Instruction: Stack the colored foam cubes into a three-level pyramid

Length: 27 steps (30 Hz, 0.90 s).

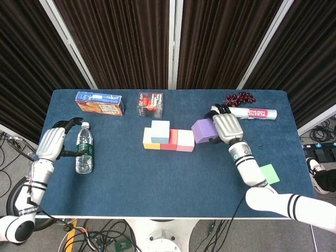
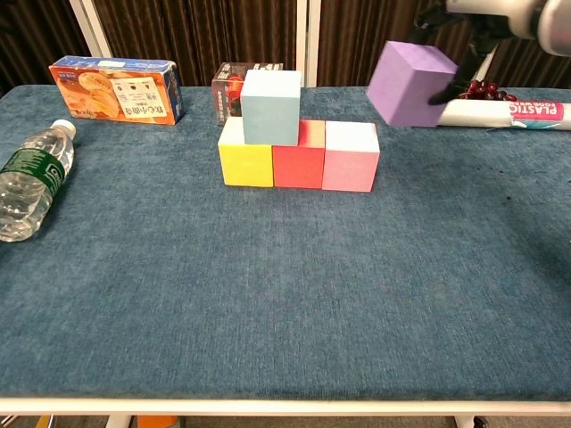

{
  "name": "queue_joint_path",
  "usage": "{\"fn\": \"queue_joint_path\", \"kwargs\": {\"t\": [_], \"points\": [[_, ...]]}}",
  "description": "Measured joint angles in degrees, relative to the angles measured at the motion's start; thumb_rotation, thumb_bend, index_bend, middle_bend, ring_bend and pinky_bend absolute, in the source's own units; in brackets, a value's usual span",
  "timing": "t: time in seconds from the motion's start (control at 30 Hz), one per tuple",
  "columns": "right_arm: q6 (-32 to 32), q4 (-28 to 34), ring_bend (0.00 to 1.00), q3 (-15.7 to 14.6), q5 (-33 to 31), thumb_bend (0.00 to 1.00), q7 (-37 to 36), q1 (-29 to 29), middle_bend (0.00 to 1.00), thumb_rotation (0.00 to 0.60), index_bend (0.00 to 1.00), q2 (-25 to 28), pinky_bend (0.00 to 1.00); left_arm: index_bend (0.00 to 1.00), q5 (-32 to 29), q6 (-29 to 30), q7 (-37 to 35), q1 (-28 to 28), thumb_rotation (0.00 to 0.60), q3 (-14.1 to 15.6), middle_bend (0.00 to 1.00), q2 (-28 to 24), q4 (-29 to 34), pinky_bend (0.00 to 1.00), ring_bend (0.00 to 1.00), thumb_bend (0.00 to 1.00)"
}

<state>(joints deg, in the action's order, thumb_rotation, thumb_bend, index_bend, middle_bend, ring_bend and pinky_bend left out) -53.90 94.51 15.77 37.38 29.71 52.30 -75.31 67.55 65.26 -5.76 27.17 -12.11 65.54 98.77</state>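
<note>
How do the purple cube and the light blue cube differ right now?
The purple cube is held in the air by the right hand and tilted; the light blue cube sits square on the yellow cube and red cube, touched by no hand. Both look like similar-sized foam cubes.

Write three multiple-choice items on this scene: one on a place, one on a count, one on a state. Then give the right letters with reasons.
1. Where is the light blue cube?
A. on the bottom row
B. beside the bottle
C. on the orange box

2. How many cubes form the bottom row?
A. two
B. three
C. five

3. What is the purple cube doing?
A. lying on the table
B. held aloft by the right hand
C. topping the stack

Key: 1 A, it sits over the yellow cube and red cube; 2 B, yellow, red and pink cube; 3 B, nothing is under it.
</note>
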Motion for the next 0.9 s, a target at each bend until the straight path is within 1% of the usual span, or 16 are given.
{"fn": "queue_joint_path", "kwargs": {"t": [0.13, 0.23, 0.47, 0.57, 0.67, 0.77, 0.9], "points": [[-3.0, 1.0, 0.00, 0.6, -6.2, 0.13, 5.4, 3.7, 0.24, 0.600, 0.59, -2.7, 0.00, 0.17, 0.3, 0.0, -0.8, -0.2, 0.600, 0.0, 0.24, 0.0, -0.3, 0.16, 0.22, 0.05], [-4.3, 0.7, 0.00, 0.7, -9.2, 0.13, 8.0, 6.1, 0.24, 0.600, 0.58, -5.0, 0.00, 0.17, 0.5, -0.3, -1.2, -0.2, 0.600, 0.0, 0.24, 0.0, -0.7, 0.16, 0.22, 0.05], [-5.5, -2.5, 0.00, 1.1, -14.1, 0.13, 11.2, 9.5, 0.23, 0.600, 0.53, -9.3, 0.00, 0.17, 0.5, -1.0, -2.1, -0.3, 0.600, 0.0, 0.24, 0.0, -1.5, 0.16, 0.22, 0.05], [-5.7, -3.9, 0.00, 1.3, -15.5, 0.13, 12.0, 10.5, 0.22, 0.600, 0.49, -10.7, 0.00, 0.17, 0.7, -1.2, -2.6, -0.4, 0.600, 0.1, 0.24, 0.0, -1.9, 0.16, 0.22, 0.05], [-5.6, -4.5, 0.00, 1.4, -16.3, 0.12, 12.3, 11.2, 0.21, 0.600, 0.44, -11.5, 0.00, 0.17, 0.7, -1.4, -3.0, -0.4, 0.600, 0.0, 0.24, 0.1, -2.4, 0.16, 0.22, 0.05], [-5.4, -4.5, 0.00, 1.4, -16.7, 0.11, 12.7, 11.5, 0.19, 0.600, 0.35, -11.6, 0.00, 0.17, 0.7, -1.7, -3.4, -0.3, 0.600, 0.0, 0.24, 0.2, -2.8, 0.16, 0.22, 0.05], [-4.7, -3.5, 0.00, 0.9, -16.7, 0.10, 13.1, 11.7, 0.16, 0.600, 0.17, -10.6, 0.00, 0.17, 0.9, -1.6, -3.8, -0.5, 0.600, -0.1, 0.24, 0.1, -3.1, 0.16, 0.22, 0.05]]}}
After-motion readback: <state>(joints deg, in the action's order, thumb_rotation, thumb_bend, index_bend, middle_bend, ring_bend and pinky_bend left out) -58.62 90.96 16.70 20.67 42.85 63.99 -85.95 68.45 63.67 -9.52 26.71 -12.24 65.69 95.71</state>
